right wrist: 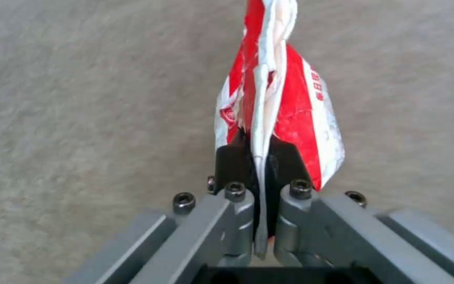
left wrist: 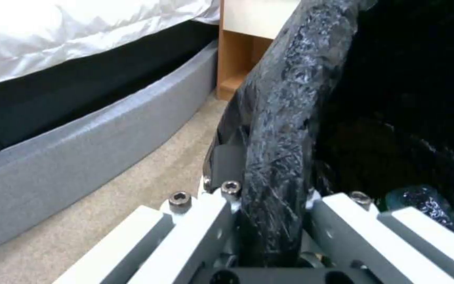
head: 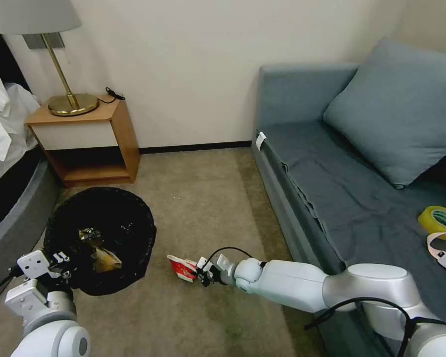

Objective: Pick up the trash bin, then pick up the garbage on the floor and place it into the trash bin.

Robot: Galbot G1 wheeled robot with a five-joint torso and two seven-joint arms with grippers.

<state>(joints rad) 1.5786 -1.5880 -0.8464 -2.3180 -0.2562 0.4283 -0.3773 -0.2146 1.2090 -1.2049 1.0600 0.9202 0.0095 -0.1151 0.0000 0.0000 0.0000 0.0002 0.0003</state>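
My right claw point(right wrist: 261, 185) pinches the flattened red-and-white carton point(right wrist: 280, 102) by one thin edge; it may slip. My left claw point(left wrist: 269, 221) clamps the round black-bagged trash bin point(head: 101, 238) by its slick rim.

Bin left, carton right, floor between bed and sofa.
Trash bin point(head: 100, 240) is sitting before the nightstand point(head: 86, 141); carton point(head: 182, 268) is lying just right of it, sofa point(head: 362, 188) standing farther right.

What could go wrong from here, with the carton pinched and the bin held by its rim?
The right gripper pinches only an edge of the red-and-white carton, so it may slip out on the way over. The left gripper clamps just the bagged rim of the trash bin, so the bin might tilt or slip.
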